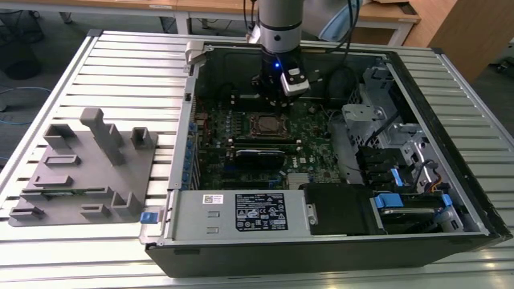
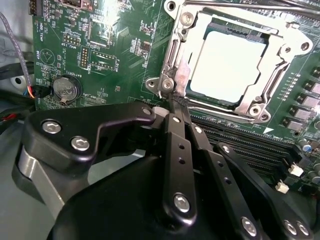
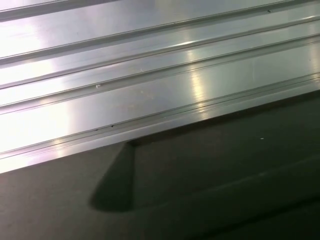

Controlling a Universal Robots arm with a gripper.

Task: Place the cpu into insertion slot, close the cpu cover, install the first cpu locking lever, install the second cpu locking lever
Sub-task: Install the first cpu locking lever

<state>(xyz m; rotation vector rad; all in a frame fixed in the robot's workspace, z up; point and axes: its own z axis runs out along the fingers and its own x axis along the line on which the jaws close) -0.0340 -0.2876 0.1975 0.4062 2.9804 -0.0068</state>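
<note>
The cpu point(image 2: 227, 65) lies flat in the insertion slot point(image 2: 172, 55), its pale metal top facing up. The cpu cover point(image 2: 287, 50) lies down over it, framing the chip through its square cut-out. A thin metal lever rod point(image 2: 250, 6) runs along the socket's far side. My gripper point(image 2: 176, 111) is shut, the black fingers pressed together, with the tips at the socket's near corner beside a small silvery tab point(image 2: 181, 75). I see nothing held between them. In the exterior view the gripper point(image 1: 283, 96) hangs just behind the insertion slot point(image 1: 265, 124) inside the open computer case.
A coin battery point(image 2: 66, 87) and long black memory slots point(image 2: 250, 145) flank the socket. The case holds a graphics card point(image 1: 259, 158), a power supply box point(image 1: 241, 211) and drive bays point(image 1: 401, 162). A grey fixture point(image 1: 88, 174) stands on the slatted table point(image 3: 150, 75).
</note>
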